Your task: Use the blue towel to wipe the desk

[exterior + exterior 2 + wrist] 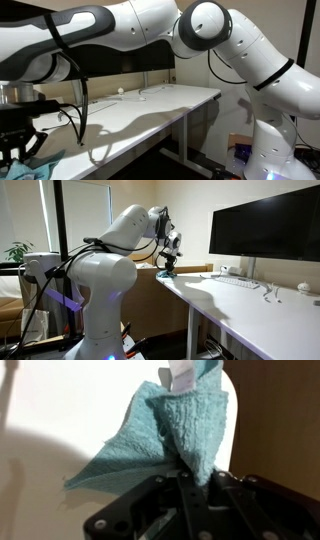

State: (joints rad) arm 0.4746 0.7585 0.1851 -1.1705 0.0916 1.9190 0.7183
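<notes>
Seen with gripper (188, 480) pinched tight on blue towel (165, 430); could lose fold when dragged across desk (150, 105).

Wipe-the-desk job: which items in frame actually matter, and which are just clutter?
Job:
- small teal-blue wrinkled cloth towel, pinched in the shut pincer
- long white flat-topped desk

Lying about:
- large black flat monitor on the desk
- small white rounded object on the desk
- green leafy plant, off the desk
</notes>
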